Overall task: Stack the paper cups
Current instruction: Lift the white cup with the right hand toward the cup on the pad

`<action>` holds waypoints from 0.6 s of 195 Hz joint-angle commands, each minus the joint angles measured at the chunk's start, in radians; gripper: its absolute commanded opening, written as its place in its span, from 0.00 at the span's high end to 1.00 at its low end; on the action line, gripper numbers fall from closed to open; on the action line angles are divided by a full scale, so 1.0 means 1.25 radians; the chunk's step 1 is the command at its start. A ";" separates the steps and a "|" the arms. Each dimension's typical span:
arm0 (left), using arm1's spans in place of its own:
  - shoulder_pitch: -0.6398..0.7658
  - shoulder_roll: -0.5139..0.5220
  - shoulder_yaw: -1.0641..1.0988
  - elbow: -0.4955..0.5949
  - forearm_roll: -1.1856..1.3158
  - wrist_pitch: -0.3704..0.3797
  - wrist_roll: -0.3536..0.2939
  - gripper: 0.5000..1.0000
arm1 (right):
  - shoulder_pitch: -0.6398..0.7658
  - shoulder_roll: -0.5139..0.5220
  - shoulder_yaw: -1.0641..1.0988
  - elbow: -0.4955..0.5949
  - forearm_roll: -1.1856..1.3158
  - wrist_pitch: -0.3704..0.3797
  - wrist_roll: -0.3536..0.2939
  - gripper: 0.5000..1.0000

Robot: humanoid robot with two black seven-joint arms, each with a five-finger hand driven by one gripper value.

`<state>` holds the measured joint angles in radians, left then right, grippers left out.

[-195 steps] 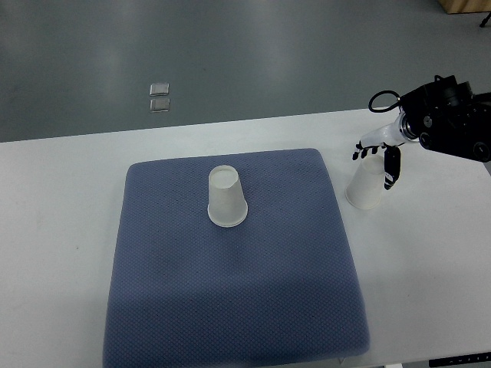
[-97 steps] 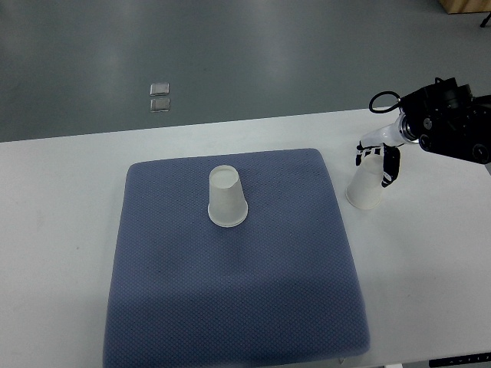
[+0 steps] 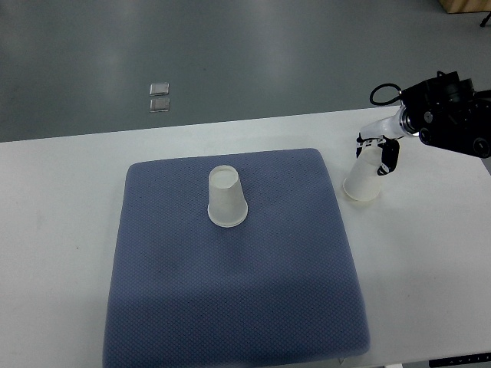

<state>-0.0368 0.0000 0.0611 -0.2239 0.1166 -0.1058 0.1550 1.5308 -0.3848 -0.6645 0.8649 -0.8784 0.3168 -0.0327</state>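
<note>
The right hand [image 3: 377, 152], reaching in from the right edge, has its fingers closed around the upper part of an upside-down paper cup [image 3: 364, 179] that sits on the white table [image 3: 430, 261] just right of the blue mat [image 3: 238, 284]. A second paper cup [image 3: 226, 198] stands upside down on the far middle of the mat, well apart to the left, with only bare mat between the two. Two small clear squares [image 3: 159, 97] lie on the grey floor beyond the table's far edge.
</note>
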 commanded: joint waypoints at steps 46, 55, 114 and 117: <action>-0.001 0.000 -0.002 0.004 0.000 0.000 0.000 0.00 | 0.259 -0.077 0.035 0.058 0.011 0.174 0.005 0.63; 0.000 0.000 -0.002 0.004 0.000 0.000 0.000 0.00 | 0.288 -0.092 0.058 0.081 0.011 0.213 0.005 0.63; -0.001 0.000 -0.002 0.001 0.000 0.000 0.000 0.00 | 0.468 -0.125 0.133 0.179 0.055 0.235 0.007 0.63; -0.001 0.000 -0.002 0.001 0.000 0.000 0.000 0.00 | 0.469 -0.124 0.133 0.181 0.058 0.235 0.007 0.63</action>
<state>-0.0378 0.0000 0.0582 -0.2216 0.1166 -0.1059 0.1546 2.0790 -0.5507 -0.5011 1.0755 -0.8370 0.6104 -0.0250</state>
